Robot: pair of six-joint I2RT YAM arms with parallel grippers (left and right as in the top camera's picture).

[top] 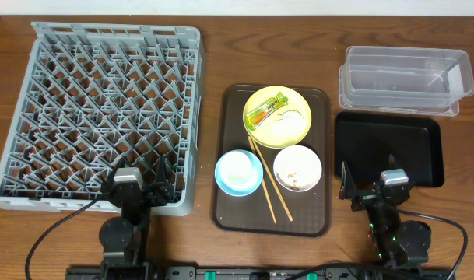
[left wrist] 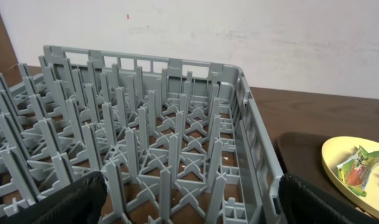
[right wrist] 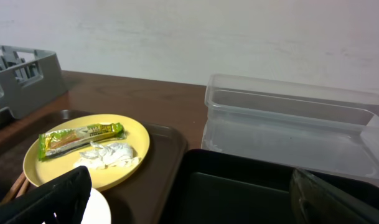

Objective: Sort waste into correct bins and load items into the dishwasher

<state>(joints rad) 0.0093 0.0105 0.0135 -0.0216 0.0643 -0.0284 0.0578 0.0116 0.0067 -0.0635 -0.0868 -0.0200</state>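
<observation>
Risk sits mostly with the wrapper [right wrist: 80, 137]: it lies flat on the yellow plate [right wrist: 137, 138], just beside the white scrap [right wrist: 108, 154], so I judge a pinch could take both or skid the plate. Both pincers gape, empty: right gripper [right wrist: 195, 199] at the black tray's [top: 423, 152] near edge, left gripper [left wrist: 189, 199] over the dish rack's [top: 96, 117] near edge. Chopsticks [top: 266, 183] lie between the blue bowl [top: 238, 173] and white bowl [top: 297, 168], awkward to reach

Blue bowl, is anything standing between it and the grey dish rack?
Nothing visible does. The blue bowl sits at the brown tray's left edge; only the tray's low rim and a strip of table separate it from the dish rack.
</observation>
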